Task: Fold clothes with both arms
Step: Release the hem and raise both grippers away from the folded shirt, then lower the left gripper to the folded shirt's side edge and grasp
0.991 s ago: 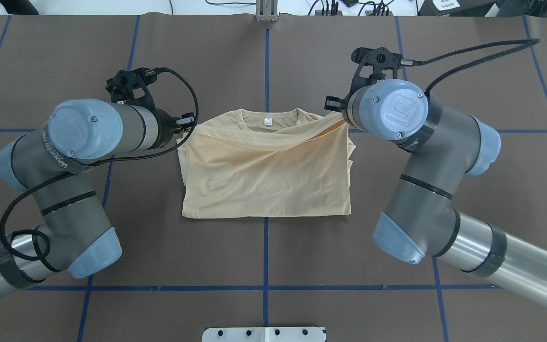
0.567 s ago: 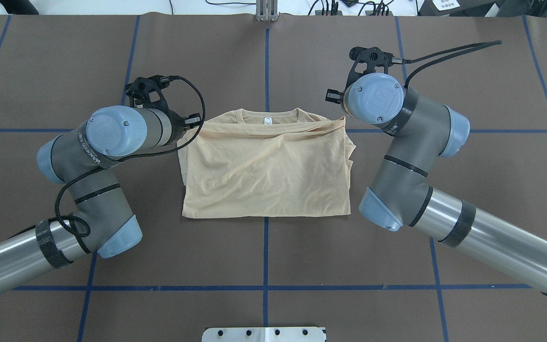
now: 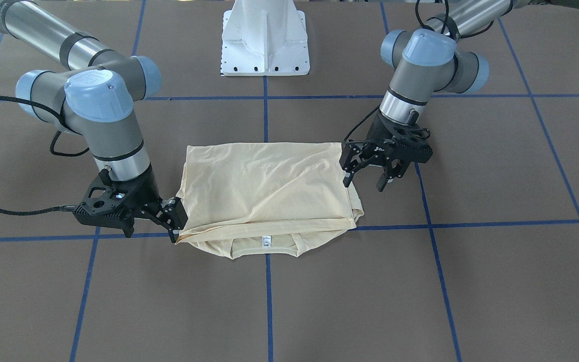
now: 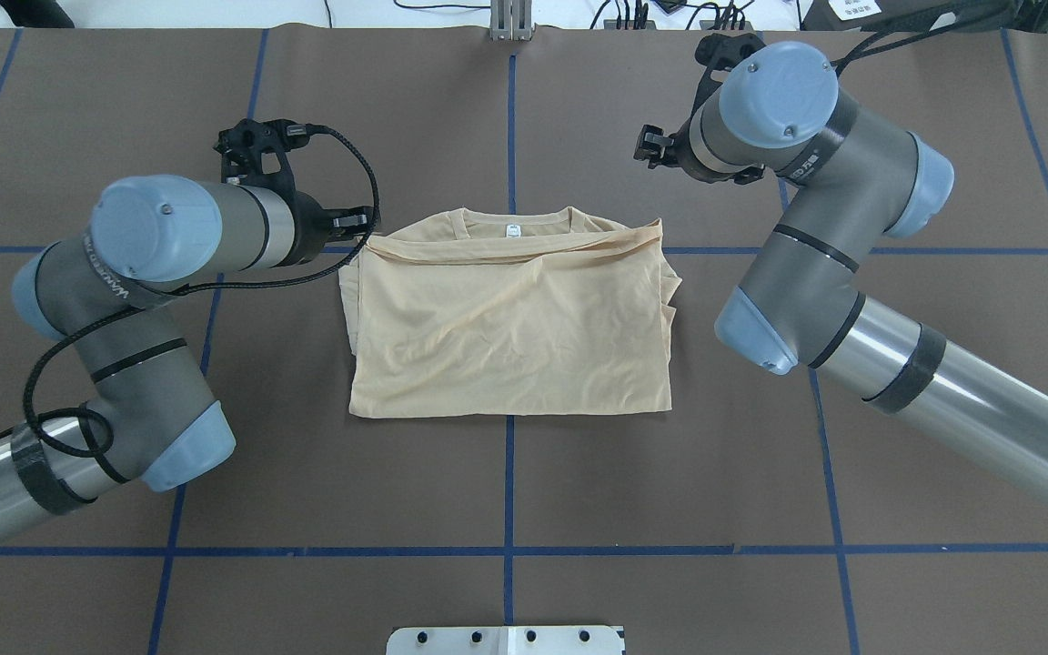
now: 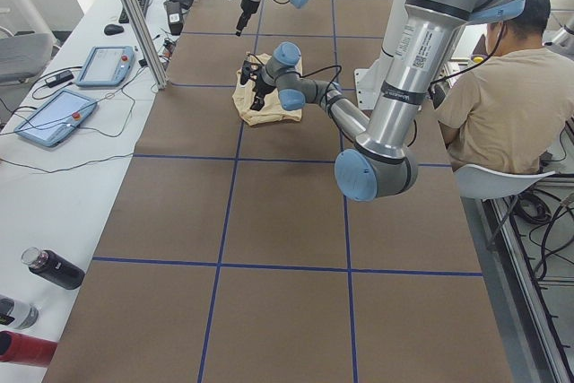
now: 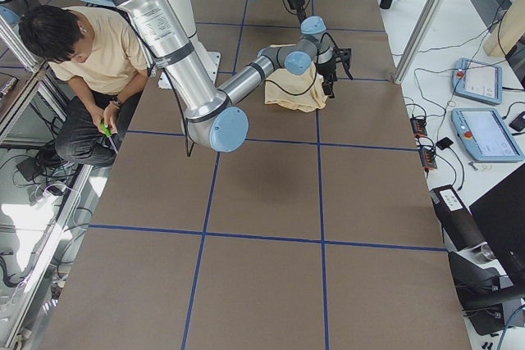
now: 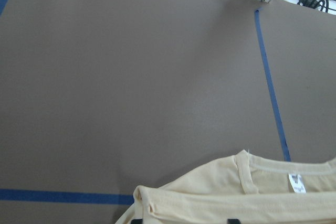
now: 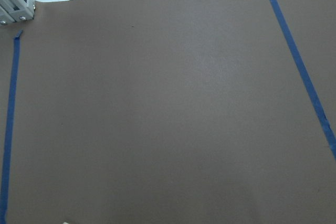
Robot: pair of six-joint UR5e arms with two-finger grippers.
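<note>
The cream-yellow T-shirt (image 4: pixel 506 327) lies folded into a rectangle on the brown mat, also in the front view (image 3: pixel 264 186). Its collar and white neck label (image 4: pixel 513 230) are on the far side. The navy print is hidden. My left gripper (image 4: pixel 356 221) is open and hovers at the shirt's far left corner; the front view (image 3: pixel 365 176) shows its jaws spread. The left wrist view shows that corner (image 7: pixel 139 192) lying free. My right gripper (image 4: pixel 653 147) is lifted by the far right corner, jaws apart in the front view (image 3: pixel 173 225). Its wrist view shows only mat.
The white pedestal base (image 3: pixel 265 40) stands on the near side of the shirt. Blue tape lines (image 4: pixel 510 473) grid the mat. An aluminium post (image 4: pixel 510 23) stands at the far edge. A seated person (image 5: pixel 502 96) is beside the robot. Tablets (image 5: pixel 54 114) and bottles (image 5: pixel 49 268) lie along the operators' side.
Both arms dipped toward the far corners, then rose. The right gripper moved up and away from the far right corner. The fold's right end now lies flat on the shirt.
</note>
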